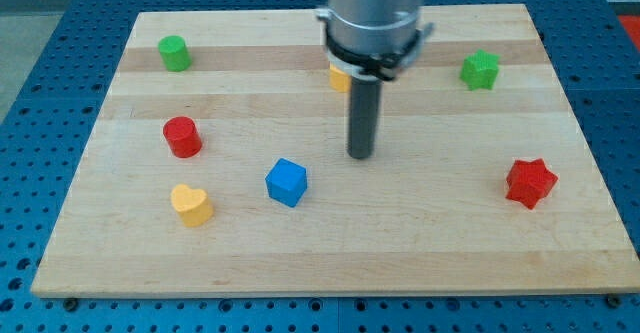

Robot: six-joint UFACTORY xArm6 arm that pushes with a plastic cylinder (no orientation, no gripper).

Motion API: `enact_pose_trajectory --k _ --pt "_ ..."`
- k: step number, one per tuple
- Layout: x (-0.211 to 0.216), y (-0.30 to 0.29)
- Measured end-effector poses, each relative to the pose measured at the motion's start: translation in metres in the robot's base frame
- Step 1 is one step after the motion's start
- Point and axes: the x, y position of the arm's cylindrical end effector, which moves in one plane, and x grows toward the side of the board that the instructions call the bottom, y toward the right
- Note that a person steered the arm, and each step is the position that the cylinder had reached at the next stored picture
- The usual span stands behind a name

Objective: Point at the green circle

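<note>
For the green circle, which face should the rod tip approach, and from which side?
No gripping here: my tip can only touch or point. The green circle, a short upright cylinder, stands alone near the board's top-left corner. Its round wall looks alike all round, so approach its right-hand, lower face, passing above the red cylinder.

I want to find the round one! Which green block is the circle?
The green circle at the view's top left is the round one; the other green block, the green star, has points. My tip is far from both.

A grey cylindrical housing with a black collar carries my tip (361,156), a straight dark rod.
</note>
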Motion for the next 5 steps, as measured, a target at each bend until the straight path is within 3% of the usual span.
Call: enact_pose_trajectory --k 2,5 --pt "-0.049 -0.061" --pt "-0.088 -0.147"
